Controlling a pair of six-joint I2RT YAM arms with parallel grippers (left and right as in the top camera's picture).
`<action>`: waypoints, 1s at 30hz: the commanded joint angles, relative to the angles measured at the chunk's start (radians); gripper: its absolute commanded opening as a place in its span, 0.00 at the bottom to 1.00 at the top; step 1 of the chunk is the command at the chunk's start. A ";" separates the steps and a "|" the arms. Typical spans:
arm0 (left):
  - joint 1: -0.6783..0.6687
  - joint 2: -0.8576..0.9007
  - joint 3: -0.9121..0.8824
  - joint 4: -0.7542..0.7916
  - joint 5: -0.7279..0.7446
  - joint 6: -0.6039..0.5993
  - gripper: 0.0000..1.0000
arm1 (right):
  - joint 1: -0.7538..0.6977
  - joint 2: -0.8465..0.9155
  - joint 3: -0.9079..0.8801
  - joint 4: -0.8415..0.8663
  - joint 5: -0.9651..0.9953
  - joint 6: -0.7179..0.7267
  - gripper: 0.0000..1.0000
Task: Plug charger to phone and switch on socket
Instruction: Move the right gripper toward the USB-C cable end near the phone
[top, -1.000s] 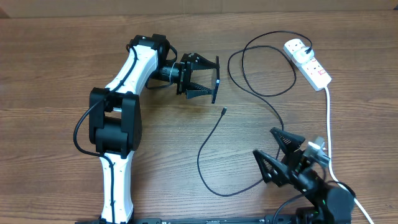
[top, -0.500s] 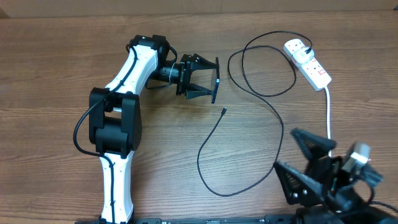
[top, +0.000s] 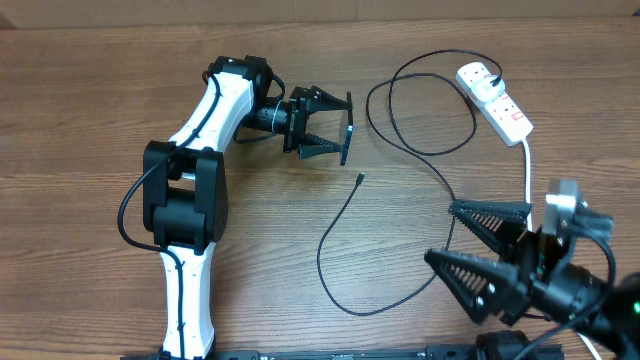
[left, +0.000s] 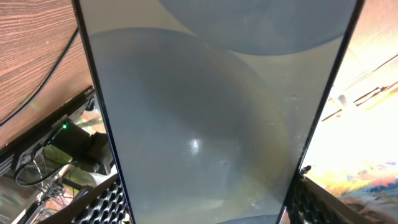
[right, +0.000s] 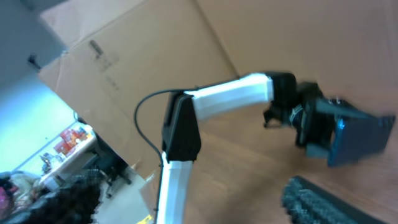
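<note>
Nothing legible appeared in any view. The white elongated power strip (top: 497, 98) carried small red marks, too small to read from overhead. The brown cardboard sheet (right: 124, 68) bore faint dark print, blurred beyond reading. The slim black-framed phone (left: 205, 112) showed only a pale screen with glare.

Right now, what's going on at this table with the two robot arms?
The left gripper holds the phone on edge. The charger cable lies loose on the table. Its small tip is near the phone but not plugged in, and its far end runs to the power strip. The right gripper is open and empty at the front right.
</note>
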 joint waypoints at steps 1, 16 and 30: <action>0.006 0.007 0.028 -0.013 0.055 -0.014 0.69 | 0.003 0.045 0.038 -0.100 0.116 0.026 0.87; 0.005 0.007 0.028 -0.024 0.054 -0.025 0.68 | 0.197 0.517 0.395 -0.643 0.754 -0.097 0.88; 0.003 0.007 0.028 -0.024 0.053 -0.048 0.68 | 0.679 0.872 0.438 -0.411 1.390 0.157 0.85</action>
